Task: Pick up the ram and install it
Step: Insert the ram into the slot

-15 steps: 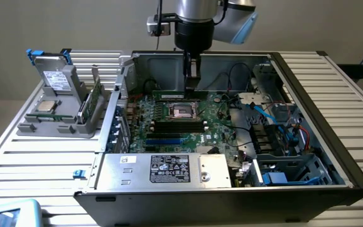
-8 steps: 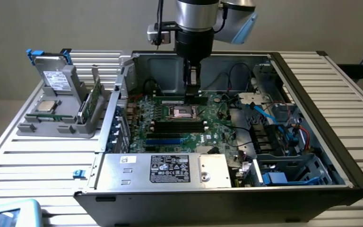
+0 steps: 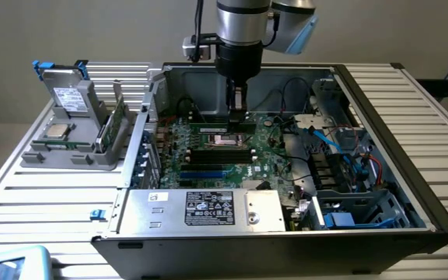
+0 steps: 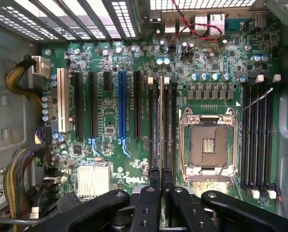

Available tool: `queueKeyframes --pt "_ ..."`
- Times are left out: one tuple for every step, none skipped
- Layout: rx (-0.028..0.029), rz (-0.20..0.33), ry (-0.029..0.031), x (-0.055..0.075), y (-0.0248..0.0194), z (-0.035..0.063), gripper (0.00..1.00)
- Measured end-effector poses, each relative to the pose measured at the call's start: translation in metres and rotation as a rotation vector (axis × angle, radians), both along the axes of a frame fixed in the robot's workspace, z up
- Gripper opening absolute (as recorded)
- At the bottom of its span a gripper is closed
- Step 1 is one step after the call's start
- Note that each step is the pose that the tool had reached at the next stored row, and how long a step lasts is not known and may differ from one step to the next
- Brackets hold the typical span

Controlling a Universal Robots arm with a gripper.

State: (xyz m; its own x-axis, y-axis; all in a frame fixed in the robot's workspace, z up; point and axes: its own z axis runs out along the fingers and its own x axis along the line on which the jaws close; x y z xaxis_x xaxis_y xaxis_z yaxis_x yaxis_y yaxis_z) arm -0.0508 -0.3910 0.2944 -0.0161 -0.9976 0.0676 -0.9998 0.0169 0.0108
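Exterior view: gripper is low inside the open computer case, fingers narrow and clamped on the ram, on the far side of the CPU socket.
Wrist view: the ram sits edge-on between the fingertips, over the black memory slots beside the socket.

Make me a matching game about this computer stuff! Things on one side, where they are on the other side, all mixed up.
Things:
1. gripper
2. silver chip
3. grey drive
4. green stick

Places:
A. lying flat in the grey holder
B. on its long edge, at the holder's side nearest the computer
C. inside the open computer, above the circuit board
D. standing tall in the holder

Pairs: 1-C, 2-A, 3-D, 4-B
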Motion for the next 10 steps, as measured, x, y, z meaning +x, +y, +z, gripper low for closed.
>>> queueKeyframes --pt "-0.0052 0.000 -0.0001 0.000 0.0009 -0.0008 0.13" --pt "-0.0087 0.000 -0.0003 0.000 0.0018 -0.0019 0.13" --pt "-0.0087 0.000 -0.0005 0.000 0.0020 -0.0039 0.13" --pt "-0.0085 0.000 -0.0006 0.000 0.0020 -0.0056 0.13" --pt "-0.0078 0.000 -0.0005 0.000 0.0020 -0.0073 0.13" --pt "-0.0069 0.000 -0.0007 0.000 0.0019 -0.0092 0.13" --pt "-0.0066 0.000 -0.0006 0.000 0.0019 -0.0110 0.13" --pt "-0.0064 0.000 -0.0005 0.000 0.0018 -0.0127 0.13" --pt "-0.0060 0.000 -0.0004 0.000 0.0016 -0.0147 0.13" --pt "-0.0049 0.000 -0.0005 0.000 0.0010 -0.0165 0.13"
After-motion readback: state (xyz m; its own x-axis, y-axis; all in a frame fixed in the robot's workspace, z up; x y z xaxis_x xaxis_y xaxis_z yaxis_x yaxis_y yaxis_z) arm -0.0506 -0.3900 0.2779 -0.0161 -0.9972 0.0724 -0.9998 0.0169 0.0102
